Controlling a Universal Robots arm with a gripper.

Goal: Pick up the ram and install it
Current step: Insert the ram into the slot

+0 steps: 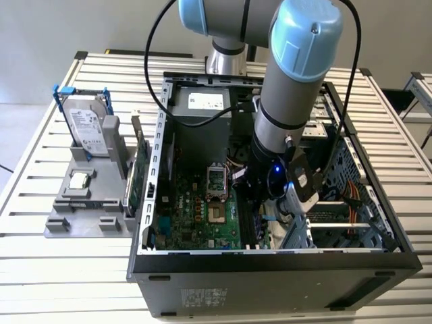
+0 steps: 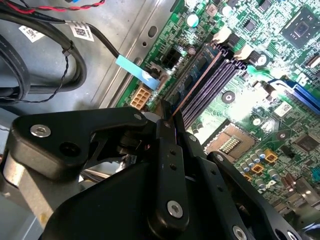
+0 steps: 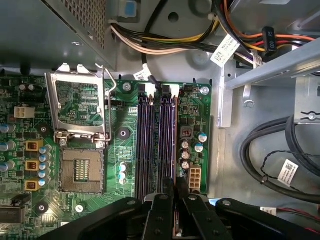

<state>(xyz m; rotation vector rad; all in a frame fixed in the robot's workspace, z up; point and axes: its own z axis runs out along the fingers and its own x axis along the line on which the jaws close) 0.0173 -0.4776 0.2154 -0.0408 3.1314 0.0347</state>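
I'm watching the gripper (image 2: 169,122) down inside the open PC case (image 1: 270,260), fingers (image 3: 163,205) pinched narrow on the ram (image 2: 196,82), which is standing on edge in the outermost of the memory slots (image 3: 156,140), i.e. the slot nearest the small white connector (image 3: 194,176) at the board edge. In the second wrist view I'm reading the stick as a thin edge running from the fingertips up along the slot toward the white latches (image 2: 223,34); whether it's fully down I can't tell. In the first wrist view the gripper (image 3: 170,192) is sitting right over the near end of that slot bank, w/ the open CPU socket (image 3: 82,170) off to the side of the slots and its load plate (image 3: 75,107) flipped up.

Step in hand, imo: install phase, pick-up done, stick is lined up w/ or partly in the slot. Next move is calling for a straight push along the slot walls, no tilt, until the latches are closing; a skewed press risks jamming the card edge.

Further out from the slots, in the exterior view: motherboard (image 1: 196,216), the arm (image 1: 297,88) reaching in over it, and outside the case a grey parts tray (image 1: 88,223) holding a hard drive (image 1: 88,131) and a square CPU chip (image 1: 79,180).
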